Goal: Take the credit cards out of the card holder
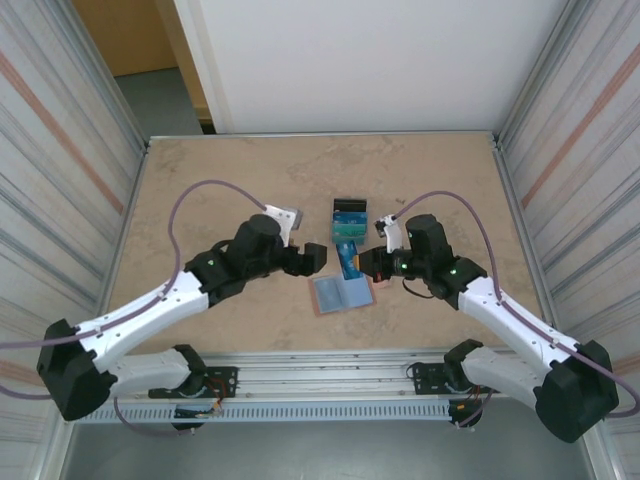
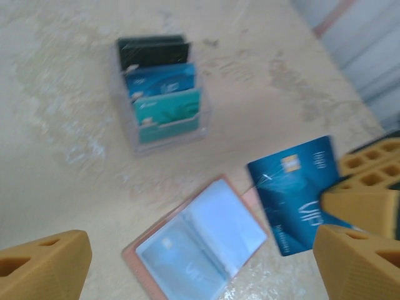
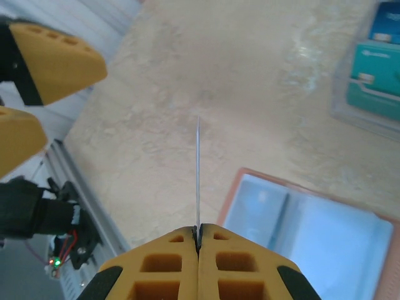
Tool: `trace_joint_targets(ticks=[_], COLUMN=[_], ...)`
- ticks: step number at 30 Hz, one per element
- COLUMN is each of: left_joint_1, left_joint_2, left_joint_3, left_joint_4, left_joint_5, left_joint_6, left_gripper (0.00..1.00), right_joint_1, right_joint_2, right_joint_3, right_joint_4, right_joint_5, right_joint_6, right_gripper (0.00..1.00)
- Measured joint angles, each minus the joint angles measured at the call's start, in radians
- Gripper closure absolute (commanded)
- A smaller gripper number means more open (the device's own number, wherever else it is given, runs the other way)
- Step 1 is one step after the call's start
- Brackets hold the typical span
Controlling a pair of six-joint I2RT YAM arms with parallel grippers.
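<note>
The flat, dark blue plastic credit card [image 2: 294, 194] is out of the card holder and up in the air. The right gripper [image 3: 199, 234] pinches it by the middle of one long edge, with its orange fingers [image 3: 244, 262] pressed tight together on it. Close by, the small pinkish-brown leather card holder [image 2: 225, 222] lies open on the tan stone-look table [image 1: 230, 180], light-blue insides facing up. The picture is blurry, but one more card seems tucked in one of its pockets. The left gripper [image 1: 315, 257] hovers near, fingers wide apart, holding nothing. Farther back is a clear plastic stand [image 2: 125, 112] with a black, a blue and a teal card in its slots.
</note>
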Motion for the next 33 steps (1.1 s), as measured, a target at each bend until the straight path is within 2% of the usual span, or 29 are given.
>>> trace_joint_targets(ticks=[5, 11, 13, 17, 22, 24, 26, 29, 30, 33], left_joint_1=[0.001, 0.001, 0.002, 0.02, 0.028, 0.027, 0.028, 0.028, 0.028, 0.028], left_joint_2=[-0.045, -0.037, -0.01, 0.084, 0.17, 0.18, 0.182, 0.182, 0.182, 0.177], left_joint_3=[0.058, 0.131, 0.153, 0.206, 0.244, 0.247, 0.248, 0.249, 0.249, 0.248], left_joint_4=[-0.056, -0.138, -0.162, -0.217, -0.28, -0.299, -0.317, -0.33, -0.332, -0.328], left_joint_5=[0.146, 0.266, 0.295, 0.355, 0.416, 0.44, 0.464, 0.492, 0.496, 0.5], left_joint_6=[0.267, 0.555, 0.615, 0.703, 0.773, 0.793, 0.809, 0.824, 0.824, 0.816], left_gripper=[0.15, 0.25, 0.33, 0.4, 0.64, 0.78, 0.97, 1.0, 1.0, 1.0], right_joint_1=[0.0, 0.008, 0.018, 0.071, 0.121, 0.12, 0.12, 0.12, 0.12, 0.12], right_joint_2=[0.0, 0.022, 0.042, 0.09, 0.127, 0.136, 0.144, 0.145, 0.145, 0.137], right_joint_3=[0.068, 0.187, 0.21, 0.247, 0.287, 0.294, 0.304, 0.305, 0.305, 0.303], right_joint_4=[-0.079, -0.191, -0.217, -0.277, -0.33, -0.342, -0.359, -0.37, -0.371, -0.365], right_joint_5=[-0.085, -0.159, -0.17, -0.166, -0.156, -0.156, -0.147, -0.132, -0.13, -0.111], right_joint_6=[-0.129, -0.275, -0.308, -0.365, -0.415, -0.424, -0.439, -0.458, -0.46, -0.457], right_gripper=[1.0, 1.0, 1.0, 1.0, 1.0, 1.0, 1.0, 1.0, 0.95, 0.68])
